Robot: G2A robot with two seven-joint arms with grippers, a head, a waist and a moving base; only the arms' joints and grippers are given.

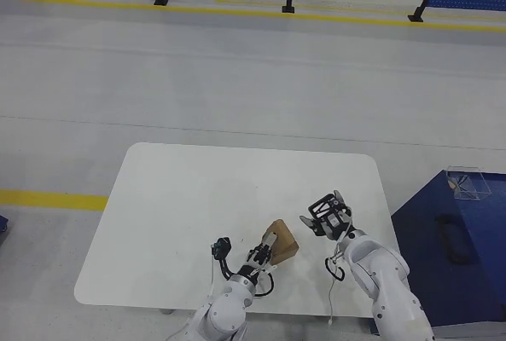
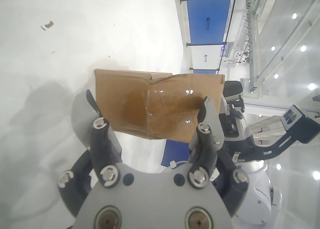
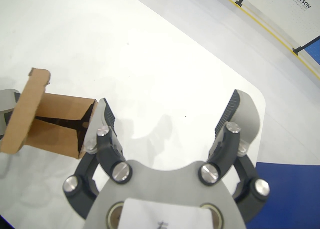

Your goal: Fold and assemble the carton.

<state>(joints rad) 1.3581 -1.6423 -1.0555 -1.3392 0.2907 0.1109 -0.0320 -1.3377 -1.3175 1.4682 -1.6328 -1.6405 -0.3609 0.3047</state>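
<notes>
A small brown carton (image 1: 280, 241) sits near the table's front edge, right of centre. In the left wrist view its taped face (image 2: 160, 105) is turned toward my left gripper (image 2: 147, 96), which is open, with one fingertip in front of that face and the other just off its left edge. I cannot tell whether they touch it. In the right wrist view the carton (image 3: 57, 125) shows an end with flaps folded in, dark gaps between them, and one flap (image 3: 25, 112) sticking out. My right gripper (image 3: 170, 97) is open just right of the carton, one finger (image 3: 105, 115) beside that end.
The white table (image 1: 201, 196) stretches wide behind and to the left of the carton. A blue cabinet (image 1: 466, 256) with a clear container (image 1: 468, 182) on it stands close to the table's right edge. A tiny cardboard scrap (image 2: 48, 24) lies on the table.
</notes>
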